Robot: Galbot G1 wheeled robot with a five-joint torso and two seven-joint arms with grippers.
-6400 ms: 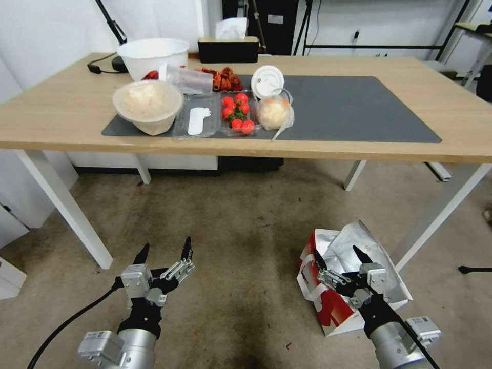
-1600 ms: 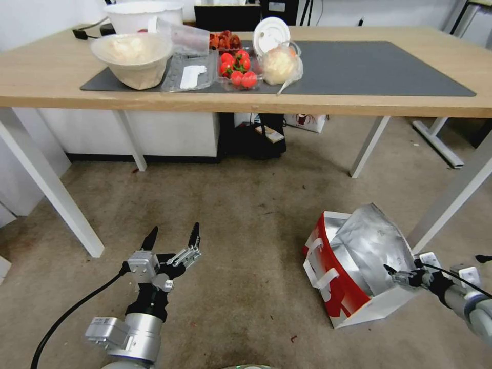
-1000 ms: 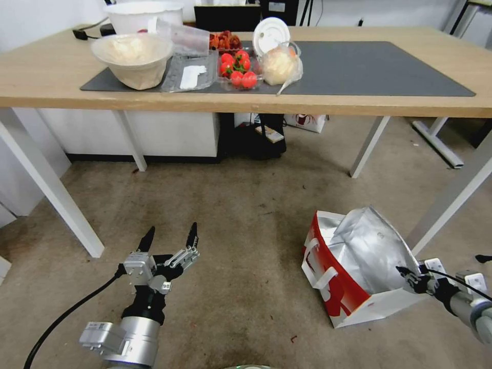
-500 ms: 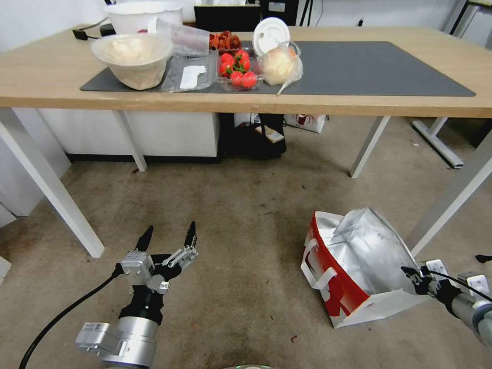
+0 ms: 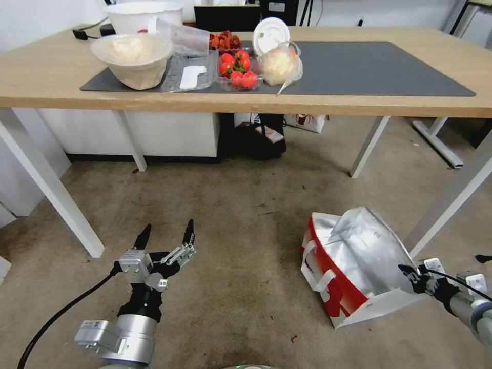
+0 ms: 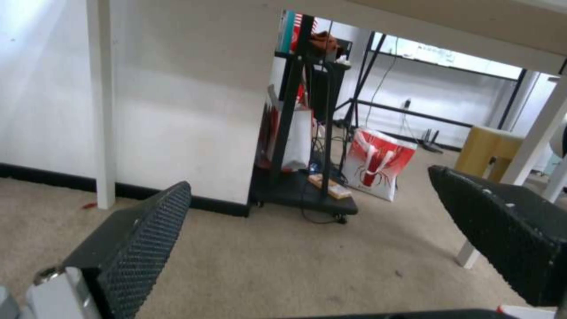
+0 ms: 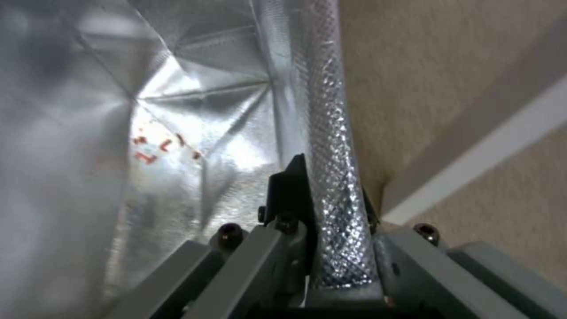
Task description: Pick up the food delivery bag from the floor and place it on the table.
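The food delivery bag [image 5: 335,292], red and white with a silver foil lining and white strap handles, sits tilted on the floor [image 5: 246,215] by a white leg of the table [image 5: 359,105]. My right gripper [image 5: 407,270] is at the bag's right rim and is shut on the foil edge. In the right wrist view, that crimped foil edge [image 7: 334,133] is pinched in the right gripper [image 7: 331,195]. My left gripper [image 5: 168,230] hovers open over bare carpet to the bag's left. The left wrist view shows the left gripper [image 6: 308,179] with nothing between its fingers.
The tabletop holds a dark grey mat [image 5: 379,66], a bowl [image 5: 132,57], tomatoes [image 5: 237,69] and a bagged bun [image 5: 279,64] on its left half. White table legs [image 5: 51,195] flank the carpet. A second red-and-white bag [image 6: 375,164] and a black rack [image 6: 307,133] stand beyond the table.
The camera has dropped lower since the earliest frame. My right gripper moved to the bag's right rim and shut on the foil, shifting the bag slightly. The left arm has barely moved.
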